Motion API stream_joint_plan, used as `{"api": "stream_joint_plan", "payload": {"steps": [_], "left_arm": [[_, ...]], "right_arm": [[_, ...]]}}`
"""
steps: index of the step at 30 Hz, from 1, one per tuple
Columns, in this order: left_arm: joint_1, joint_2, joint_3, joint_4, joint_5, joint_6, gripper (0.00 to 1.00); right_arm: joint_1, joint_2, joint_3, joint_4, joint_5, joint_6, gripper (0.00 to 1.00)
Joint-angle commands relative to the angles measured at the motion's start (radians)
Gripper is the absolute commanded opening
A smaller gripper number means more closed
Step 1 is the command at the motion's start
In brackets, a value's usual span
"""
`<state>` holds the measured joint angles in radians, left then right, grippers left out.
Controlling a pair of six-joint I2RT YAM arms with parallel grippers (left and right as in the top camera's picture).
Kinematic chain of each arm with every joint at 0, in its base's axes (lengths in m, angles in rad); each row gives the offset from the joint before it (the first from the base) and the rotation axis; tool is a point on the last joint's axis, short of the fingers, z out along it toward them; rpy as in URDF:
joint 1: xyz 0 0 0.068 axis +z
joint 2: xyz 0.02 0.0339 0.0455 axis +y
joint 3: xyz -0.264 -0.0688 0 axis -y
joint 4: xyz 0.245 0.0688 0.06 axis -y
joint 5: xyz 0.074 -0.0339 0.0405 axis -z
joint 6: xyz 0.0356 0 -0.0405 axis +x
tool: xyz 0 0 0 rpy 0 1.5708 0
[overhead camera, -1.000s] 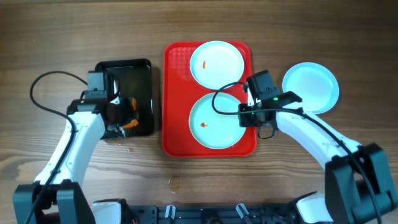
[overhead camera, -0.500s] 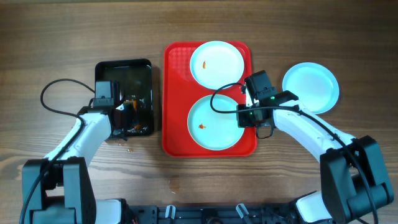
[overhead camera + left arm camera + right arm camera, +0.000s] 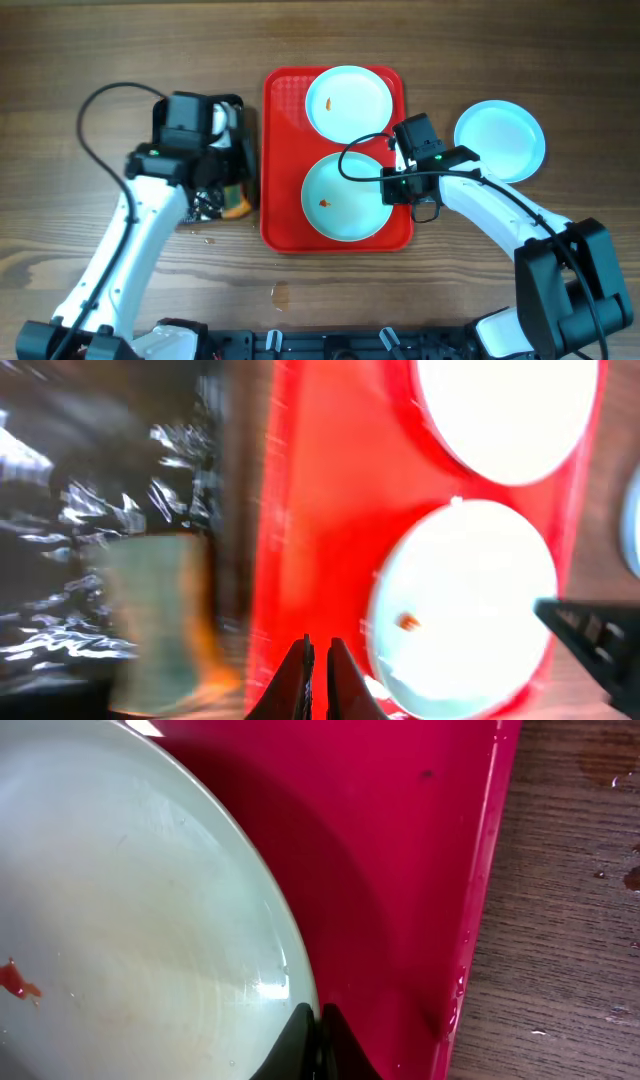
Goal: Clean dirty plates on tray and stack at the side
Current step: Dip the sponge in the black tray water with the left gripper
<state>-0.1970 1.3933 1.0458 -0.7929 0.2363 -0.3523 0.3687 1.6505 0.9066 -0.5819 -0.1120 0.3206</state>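
Orange smear (image 3: 14, 982) on near plate (image 3: 130, 920); overhead and left wrist show side plate (image 3: 500, 140).

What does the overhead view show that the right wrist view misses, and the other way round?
Only overhead: the far plate on the red tray, and a third plate on the table right of it. Only right wrist: wet specks on the table beside the tray's edge. Both: the near plate with its orange smear, the red tray, and the right end effector at that plate's rim.

Overhead faces down; wrists close (all share tray (image 3: 283, 150)).
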Motion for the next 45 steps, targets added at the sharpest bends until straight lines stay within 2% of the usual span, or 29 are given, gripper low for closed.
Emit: {"api": "stream_joint_plan", "payload": {"steps": [1,3,6,8,11,13,14,15,17,18,21,24,34,37,38,39,40,41,45], "left_arm": [[-0.171,0.034,0.000,0.039,0.051,-0.178,0.04],[-0.241,0.062,0.000,0.080,0.027,-0.234,0.04],[-0.304,0.096,0.000,0.068,-0.118,-0.306,0.04],[-0.302,0.097,0.000,0.030,-0.216,-0.353,0.04],[-0.248,0.070,0.000,-0.003,-0.250,-0.371,0.06],[-0.196,0.050,0.000,-0.031,-0.249,-0.380,0.16],[-0.162,0.042,0.000,-0.052,-0.249,-0.383,0.21],[-0.125,0.040,0.000,-0.079,-0.249,-0.382,0.27],[-0.079,0.043,0.000,-0.119,-0.251,-0.381,0.38],[-0.057,0.050,0.000,-0.135,-0.253,-0.381,0.41],[-0.019,0.062,-0.006,-0.144,-0.254,-0.353,0.46],[-0.008,0.064,-0.034,-0.123,-0.256,-0.346,0.49],[-0.008,0.092,-0.271,0.166,-0.249,-0.336,0.49],[-0.008,0.134,-0.308,0.219,-0.249,-0.335,0.47],[-0.008,0.143,-0.308,0.224,-0.249,-0.330,0.41],[-0.008,0.152,-0.308,0.233,-0.249,-0.311,0.31],[-0.008,0.153,-0.308,0.238,-0.249,-0.302,0.15],[-0.008,0.150,-0.306,0.237,-0.249,-0.302,0.04],[-0.008,0.112,-0.286,0.220,-0.249,-0.258,0.04]], "right_arm": [[0.005,0.013,0.017,0.003,-0.011,0.023,0.04],[0.005,0.013,0.017,0.003,-0.011,0.022,0.04],[0.005,0.013,0.017,0.002,-0.012,0.023,0.04],[0.005,0.013,0.017,0.001,-0.012,0.023,0.05],[0.005,0.013,0.017,-0.006,-0.012,0.019,0.14],[0.005,0.013,0.017,-0.008,-0.012,0.019,0.18],[0.005,0.013,0.017,-0.008,-0.012,0.019,0.28],[0.005,0.013,0.017,-0.007,-0.011,0.018,0.33],[0.005,0.013,0.017,-0.005,-0.011,0.005,0.37],[0.005,0.013,0.017,-0.002,-0.011,-0.003,0.39],[0.005,0.013,0.017,0.002,-0.011,-0.012,0.40],[0.005,0.013,0.016,-0.001,-0.011,-0.031,0.35],[0.004,0.013,0.016,-0.002,-0.011,-0.030,0.34],[0.005,0.013,0.016,-0.003,-0.011,-0.030,0.34],[0.004,0.013,0.016,-0.003,-0.012,-0.029,0.34],[0.005,0.013,0.016,-0.003,-0.012,-0.029,0.34],[0.005,0.013,0.016,-0.003,-0.011,-0.030,0.34],[0.005,0.013,0.016,-0.003,-0.012,-0.030,0.34],[0.005,0.013,0.016,-0.003,-0.012,-0.030,0.34]]}}
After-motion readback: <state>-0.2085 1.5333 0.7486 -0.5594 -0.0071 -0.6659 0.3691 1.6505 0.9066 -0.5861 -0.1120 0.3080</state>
